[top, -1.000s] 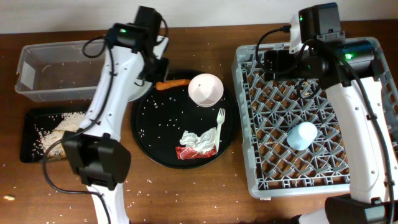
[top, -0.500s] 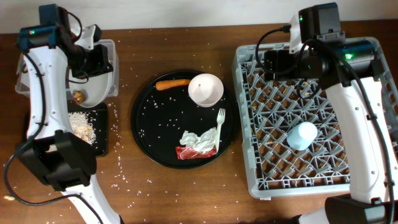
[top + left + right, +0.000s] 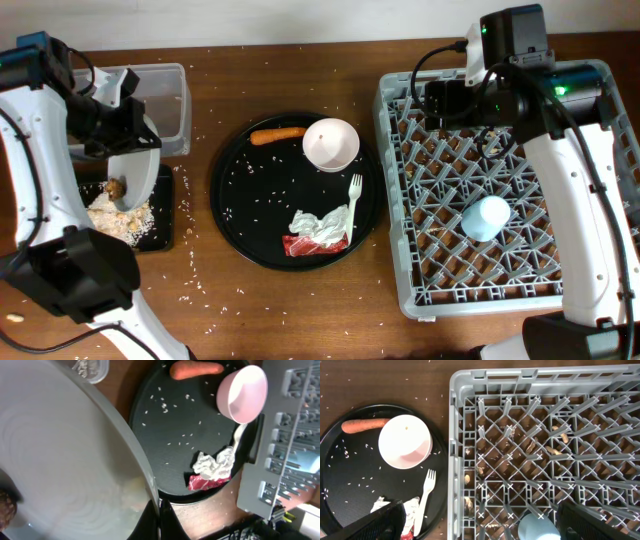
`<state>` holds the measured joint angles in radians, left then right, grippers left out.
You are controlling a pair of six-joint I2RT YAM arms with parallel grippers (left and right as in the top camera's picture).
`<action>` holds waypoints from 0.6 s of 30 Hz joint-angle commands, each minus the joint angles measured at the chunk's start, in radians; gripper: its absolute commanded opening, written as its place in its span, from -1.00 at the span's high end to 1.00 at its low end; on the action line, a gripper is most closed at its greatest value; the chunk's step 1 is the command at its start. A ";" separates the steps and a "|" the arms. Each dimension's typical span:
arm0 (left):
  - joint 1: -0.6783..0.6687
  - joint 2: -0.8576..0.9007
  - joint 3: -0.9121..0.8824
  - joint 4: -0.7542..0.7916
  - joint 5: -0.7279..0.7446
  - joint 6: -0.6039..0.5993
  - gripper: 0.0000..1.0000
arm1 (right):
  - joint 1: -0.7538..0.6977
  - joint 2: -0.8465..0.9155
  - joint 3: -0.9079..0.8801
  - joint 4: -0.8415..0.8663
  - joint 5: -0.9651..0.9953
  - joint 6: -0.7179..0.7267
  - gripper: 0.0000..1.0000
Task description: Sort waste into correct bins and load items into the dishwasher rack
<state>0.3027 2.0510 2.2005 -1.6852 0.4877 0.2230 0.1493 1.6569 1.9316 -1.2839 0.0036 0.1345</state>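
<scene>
My left gripper (image 3: 122,128) (image 3: 159,521) is shut on the rim of the pale grey plate (image 3: 137,168) (image 3: 65,470). It holds the plate tilted over the shallow black tray (image 3: 168,205), where rice and scraps (image 3: 115,215) lie. A brown scrap (image 3: 115,187) sits at the plate's lower edge. The carrot (image 3: 278,135), white bowl (image 3: 331,144), fork (image 3: 354,198), napkin (image 3: 318,226) and red wrapper (image 3: 300,245) lie on the round black tray (image 3: 240,200). My right gripper (image 3: 492,522) is open and empty above the left part of the dishwasher rack (image 3: 560,270), where the blue cup (image 3: 485,218) stands.
The clear tub (image 3: 165,95) stands just behind the shallow black tray at the far left. Loose rice grains are scattered on the wooden table and on the round tray. Food scraps lie under the rack's grid (image 3: 545,450).
My left arm has swung the plate from the round tray's left edge, past the clear tub, to above the shallow black tray, tilting it more. The right arm has not moved.
</scene>
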 commanded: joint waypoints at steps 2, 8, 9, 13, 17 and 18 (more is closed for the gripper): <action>0.042 -0.034 -0.121 -0.003 0.206 0.203 0.99 | 0.001 0.006 0.002 -0.005 0.008 0.001 -0.91; 0.175 -0.039 -0.286 -0.003 0.476 0.351 0.99 | 0.001 0.006 0.002 -0.010 0.008 0.001 -0.91; 0.184 -0.039 -0.291 -0.003 0.482 0.351 0.99 | 0.001 0.006 0.002 -0.011 0.008 0.001 -0.90; 0.207 -0.043 -0.292 -0.003 0.595 0.354 1.00 | 0.001 0.006 0.002 -0.012 0.008 0.001 -0.91; 0.272 -0.043 -0.296 -0.003 0.621 0.349 1.00 | 0.001 0.006 0.002 -0.016 0.008 0.001 -0.91; 0.282 -0.044 -0.297 -0.003 0.624 0.346 1.00 | 0.001 0.006 0.002 -0.017 0.008 0.001 -0.91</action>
<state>0.5430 2.0399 1.9129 -1.6871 1.0489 0.5537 0.1493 1.6569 1.9316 -1.2972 0.0036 0.1341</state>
